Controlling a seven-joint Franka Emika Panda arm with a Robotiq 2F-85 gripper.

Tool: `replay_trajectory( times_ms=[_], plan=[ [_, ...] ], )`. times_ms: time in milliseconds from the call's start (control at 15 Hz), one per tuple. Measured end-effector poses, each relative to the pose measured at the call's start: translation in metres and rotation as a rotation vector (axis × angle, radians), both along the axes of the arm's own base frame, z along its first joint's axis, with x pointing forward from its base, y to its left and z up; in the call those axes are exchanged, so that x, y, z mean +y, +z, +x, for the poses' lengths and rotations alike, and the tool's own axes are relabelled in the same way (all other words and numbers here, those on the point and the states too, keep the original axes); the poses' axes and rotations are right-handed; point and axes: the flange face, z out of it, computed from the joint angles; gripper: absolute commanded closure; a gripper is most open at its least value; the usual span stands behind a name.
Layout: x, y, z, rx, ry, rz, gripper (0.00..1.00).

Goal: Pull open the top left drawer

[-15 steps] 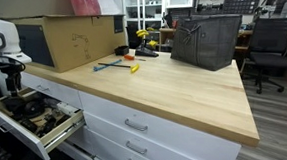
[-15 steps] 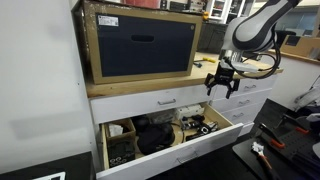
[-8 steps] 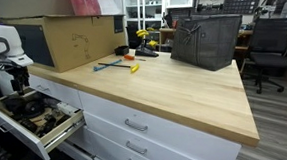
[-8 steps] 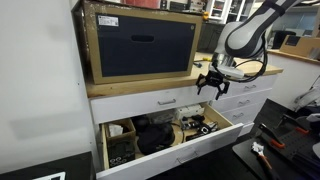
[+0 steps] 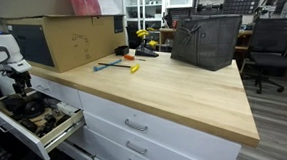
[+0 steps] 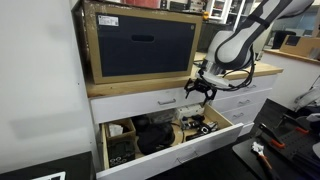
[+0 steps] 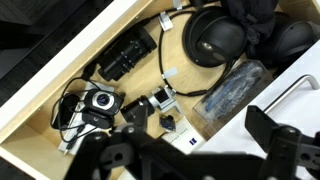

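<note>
The top left drawer (image 6: 140,105) is shut, a white front under the wooden worktop with a silver handle (image 6: 166,100); its contents are hidden. My gripper (image 6: 198,91) hangs just right of that handle, close in front of the drawer front and above the open drawer below. It also shows in an exterior view (image 5: 19,81). In the wrist view the gripper (image 7: 197,138) is open and empty, dark fingers (image 7: 272,132) spread, with a white front and silver bar handle (image 7: 296,88) at right.
The drawer below (image 6: 200,143) is pulled out and full of dark tools, cameras and cables (image 7: 100,102). A cardboard box (image 5: 71,38) and a dark bin (image 5: 206,39) stand on the worktop (image 5: 173,92). More white drawers with bar handles (image 5: 136,125) lie alongside.
The gripper has moved sideways along the drawer fronts, from beside the neighbouring drawers to just next to the top left drawer's handle. It stays open. The drawers have not moved.
</note>
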Motion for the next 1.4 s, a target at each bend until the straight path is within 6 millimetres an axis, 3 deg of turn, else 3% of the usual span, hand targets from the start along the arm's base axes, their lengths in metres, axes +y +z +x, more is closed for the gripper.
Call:
replay_trajectory(
  times_ms=[667,1400],
  plan=[
    [0.029,-0.030,0.020,-0.170,-0.123,0.048,0.00],
    [0.061,-0.058,0.034,-0.194,-0.308,0.056,0.00]
  ],
)
